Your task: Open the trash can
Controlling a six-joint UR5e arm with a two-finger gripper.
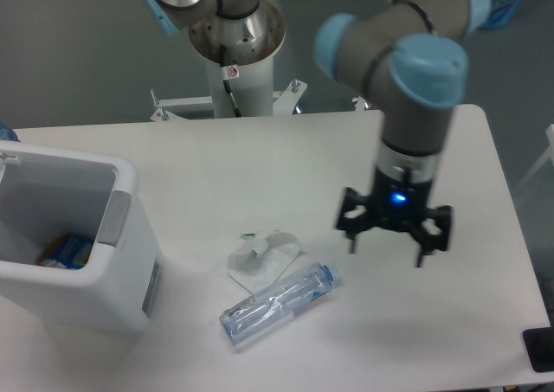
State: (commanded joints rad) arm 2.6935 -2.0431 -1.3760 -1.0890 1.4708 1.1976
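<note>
Plastic of the trash can [130,262] looks rigid, smooth and probably light, so the body is judged likely to slide on the bench [260,158] if pushed sideways. The can is seen at the left edge of the bench, its top open, with coloured items visible inside. The grey push tab [113,218] on the right rim is judged the natural contact point, pressed from above rather than pinched. The gripper [394,245] hangs well apart from it, over the right side, jaws spread and empty. A clear bottle [277,304] lies between them.
</note>
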